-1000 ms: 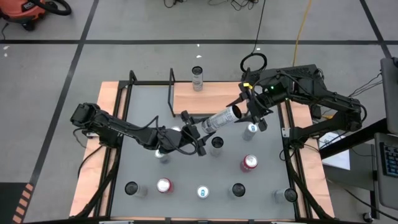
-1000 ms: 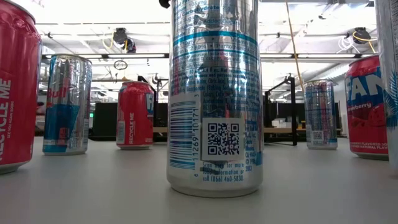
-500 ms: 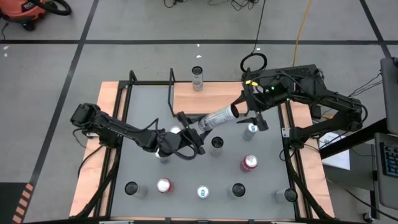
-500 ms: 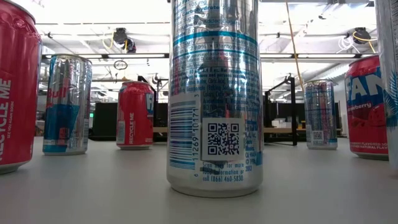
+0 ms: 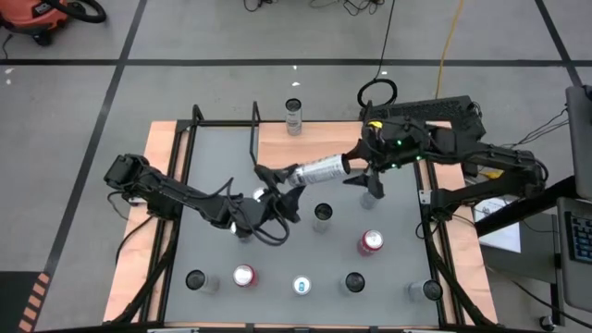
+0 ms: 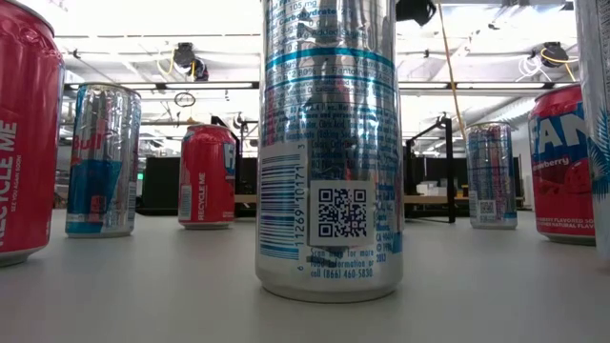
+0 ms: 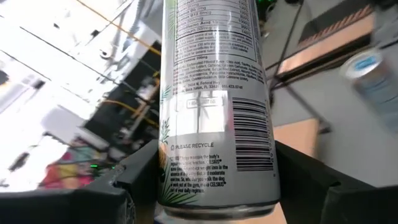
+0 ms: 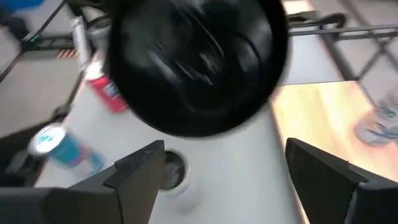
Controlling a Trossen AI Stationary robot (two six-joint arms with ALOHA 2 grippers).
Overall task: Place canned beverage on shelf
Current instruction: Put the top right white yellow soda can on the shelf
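Note:
A tall silver can [image 5: 319, 169] hangs nearly level above the grey tabletop [image 5: 213, 166], just in front of the shelf [image 5: 324, 143], a light-wood board with black rod frames. My left gripper [image 5: 280, 177] is shut on the can's base end [image 7: 214, 186]. My right gripper [image 5: 368, 174] stands open at the can's other end, whose dark face [image 8: 193, 68] fills the right wrist view above the gripper's parted fingers [image 8: 224, 168]. Another can [image 5: 294, 116] stands upright on the shelf's far edge. My left gripper pinches the can's side walls near its base [image 7: 186, 193] between its two fingers [image 7: 134, 180]. The fingers come level from the table's left and near side. The can is lifted clear and sticks out from the fingers toward the right, nearly level. My right gripper stands open around the can's dark end [image 8: 193, 68]; whether a finger touches it I cannot tell.
Several cans stand upright on the tabletop, among them a dark-topped one [image 5: 322, 213], a red one [image 5: 370, 242] and a blue-topped one [image 5: 373, 192] under the right gripper. A row of cans [image 5: 302, 285] lines the near edge. A silver can [image 6: 329, 143] fills the low view.
The held can has swung from a slant to nearly level and has drifted toward the shelf. My left gripper has rolled with it. My right gripper has rolled about its own line and sunk a little at the can's end.

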